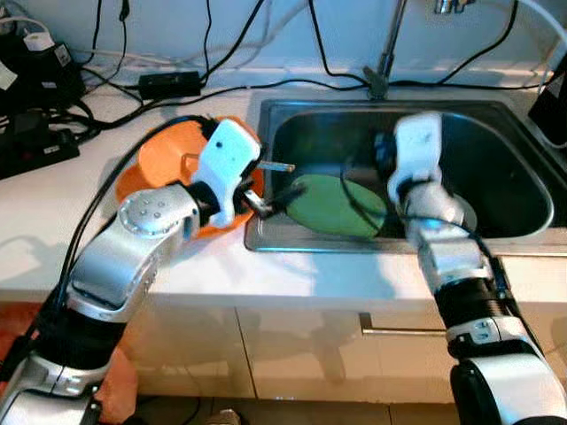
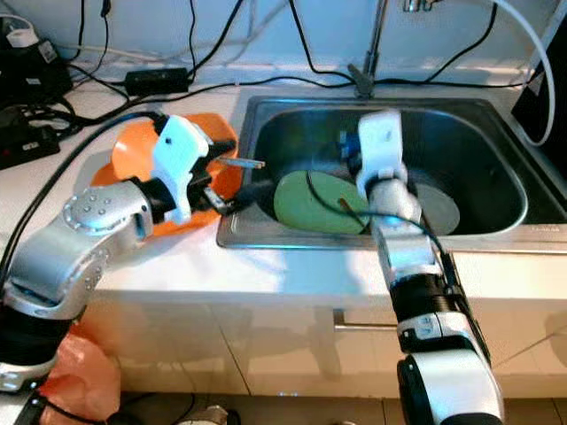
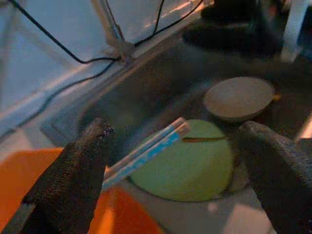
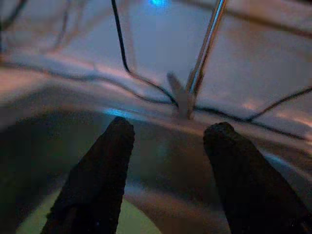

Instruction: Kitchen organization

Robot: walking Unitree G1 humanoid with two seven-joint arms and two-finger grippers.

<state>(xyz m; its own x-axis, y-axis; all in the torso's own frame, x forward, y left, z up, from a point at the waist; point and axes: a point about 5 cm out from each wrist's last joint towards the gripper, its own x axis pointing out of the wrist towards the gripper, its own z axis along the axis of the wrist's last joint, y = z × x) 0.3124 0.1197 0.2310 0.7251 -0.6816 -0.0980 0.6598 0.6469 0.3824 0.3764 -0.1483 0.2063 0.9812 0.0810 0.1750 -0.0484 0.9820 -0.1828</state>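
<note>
Sink (image 1: 496, 232) holding green plate (image 1: 332, 205); left gripper (image 3: 180, 161) fingers spread at its 9 o'clock rim, right gripper (image 4: 168, 161) fingers spread above.

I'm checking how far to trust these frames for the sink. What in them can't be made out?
- Sink floor: head views, right arm covers the middle.
- Orange bowl: its inside is hidden by the left gripper.
- Faucet: spout cut off by the top edge.
- Green plate: right wrist view, dark, edge-cropped.

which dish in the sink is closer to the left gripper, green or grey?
The green plate. It lies at the sink's left end, just past the open left gripper; the grey dish sits farther right, beyond it.
</note>
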